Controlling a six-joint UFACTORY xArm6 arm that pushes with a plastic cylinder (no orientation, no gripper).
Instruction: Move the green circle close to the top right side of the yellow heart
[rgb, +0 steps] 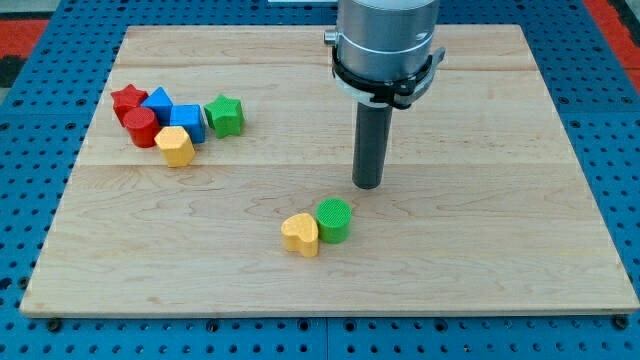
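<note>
Wooden counter (480, 120) on blue pegboard. Green circle (334, 220) touches yellow heart (300, 235) at its upper right, lower centre; placement looks done. No claw; my tip (368, 185) stands just above-right, apart.

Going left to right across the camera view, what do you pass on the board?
Red star → yellow block → green star → yellow heart → green circle → my tip. The red cylinder and two blue blocks overlap in the left cluster, so I leave them out.
</note>
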